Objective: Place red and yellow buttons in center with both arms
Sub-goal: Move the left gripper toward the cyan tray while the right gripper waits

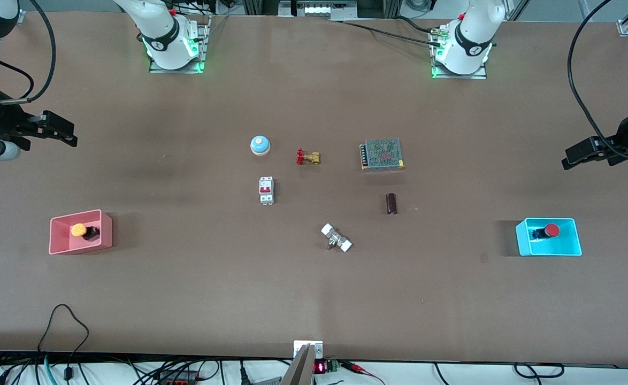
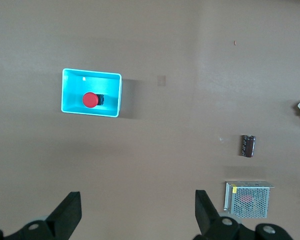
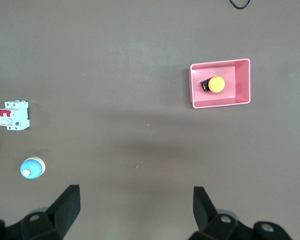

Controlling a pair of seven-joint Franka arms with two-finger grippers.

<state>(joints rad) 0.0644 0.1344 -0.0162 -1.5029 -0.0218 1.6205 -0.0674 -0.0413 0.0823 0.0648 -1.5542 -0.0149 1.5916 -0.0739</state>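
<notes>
The red button [image 1: 551, 230] lies on its side in the cyan tray [image 1: 573, 246] toward the left arm's end of the table; it also shows in the left wrist view [image 2: 90, 100]. The yellow button [image 1: 78, 230] lies in the pink tray [image 1: 57, 243] toward the right arm's end; it also shows in the right wrist view [image 3: 216, 84]. My left gripper [image 1: 571, 159] hangs open and empty high above the table's edge, over bare table [image 2: 138, 207]. My right gripper [image 1: 68, 135] hangs open and empty high over the other end [image 3: 135, 205].
Around the table's middle lie a blue-and-white dome bell [image 1: 260, 145], a red-handled brass valve [image 1: 307, 157], a white circuit breaker [image 1: 266, 190], a mesh-covered power supply [image 1: 382, 154], a dark capacitor [image 1: 391, 203] and a white-ended fitting [image 1: 336, 238].
</notes>
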